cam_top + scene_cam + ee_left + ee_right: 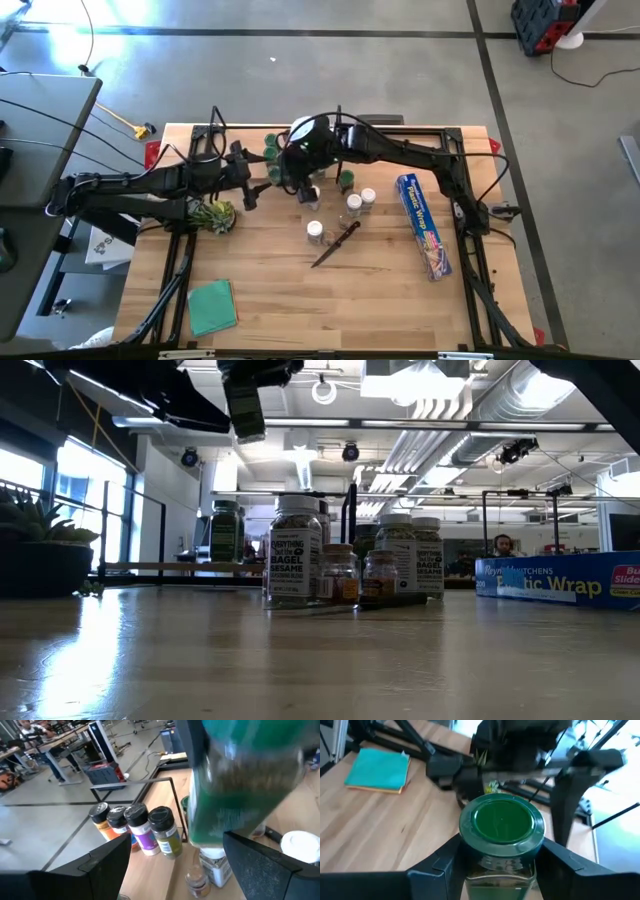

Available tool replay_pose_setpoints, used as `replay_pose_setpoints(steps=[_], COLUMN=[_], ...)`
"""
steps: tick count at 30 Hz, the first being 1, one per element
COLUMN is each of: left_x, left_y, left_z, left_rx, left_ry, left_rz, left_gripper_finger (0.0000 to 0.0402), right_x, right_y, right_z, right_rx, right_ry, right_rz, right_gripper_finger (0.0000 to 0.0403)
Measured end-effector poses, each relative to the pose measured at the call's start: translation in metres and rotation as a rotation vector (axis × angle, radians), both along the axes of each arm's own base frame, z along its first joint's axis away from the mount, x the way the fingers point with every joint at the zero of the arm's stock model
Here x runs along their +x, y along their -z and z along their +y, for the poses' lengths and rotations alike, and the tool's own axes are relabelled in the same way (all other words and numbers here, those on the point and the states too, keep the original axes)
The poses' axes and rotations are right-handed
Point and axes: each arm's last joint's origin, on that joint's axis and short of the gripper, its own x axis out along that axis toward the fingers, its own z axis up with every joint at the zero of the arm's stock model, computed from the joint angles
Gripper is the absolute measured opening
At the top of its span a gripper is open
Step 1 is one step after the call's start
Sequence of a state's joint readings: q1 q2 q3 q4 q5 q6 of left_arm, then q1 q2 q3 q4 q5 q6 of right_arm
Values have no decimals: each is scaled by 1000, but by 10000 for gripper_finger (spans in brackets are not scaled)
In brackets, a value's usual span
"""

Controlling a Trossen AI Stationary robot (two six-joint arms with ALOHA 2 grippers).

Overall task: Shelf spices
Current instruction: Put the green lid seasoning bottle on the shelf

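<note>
Right wrist view, right claw clamping green-capped jar

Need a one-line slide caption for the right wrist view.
Right gripper clamps a green-capped spice jar above the wooden table, the left arm just beyond, a teal pad behind.

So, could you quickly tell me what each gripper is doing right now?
Left gripper: open, holding nothing.
Right gripper: shut on a green-capped spice jar.

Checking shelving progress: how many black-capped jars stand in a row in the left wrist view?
4, side by side: orange-labelled jar, its neighbour, purple-labelled jar, olive-labelled jar. Others may hide behind the green jar.
</note>
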State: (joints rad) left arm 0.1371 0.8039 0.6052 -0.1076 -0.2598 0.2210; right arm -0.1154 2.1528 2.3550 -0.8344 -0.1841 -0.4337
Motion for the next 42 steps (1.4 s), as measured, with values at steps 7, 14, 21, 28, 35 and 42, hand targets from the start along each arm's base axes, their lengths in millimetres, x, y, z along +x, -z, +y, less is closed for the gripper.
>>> replay_pose_setpoints(steps=[7, 14, 21, 28, 35, 42], left_x=[-18, -51, -61, -61, -62, -62], left_y=[-7, -24, -29, -28, -28, -28], left_z=[-1, -3, -4, -4, -3, -3], left_rx=[45, 39, -16, -26, -23, -21], left_ry=[-58, -143, -184, -194, -200, -200], left_rz=[10, -66, -140, -134, -135, -135], left_gripper_finger=[314, 314, 314, 314, 314, 314], right_x=[-12, -15, -11, -11, -8, -2], right_y=[-19, -8, 46, 84, 103, 118], right_z=[-11, -83, -149, -162, -150, -124], right_rx=[-1, -2, 64, 89, 122, 119], right_ry=[30, 229, 410, 472, 465, 394], right_rz=[-55, -101, -241, -310, -252, -168], right_gripper_finger=[179, 179, 178, 178, 178, 178])
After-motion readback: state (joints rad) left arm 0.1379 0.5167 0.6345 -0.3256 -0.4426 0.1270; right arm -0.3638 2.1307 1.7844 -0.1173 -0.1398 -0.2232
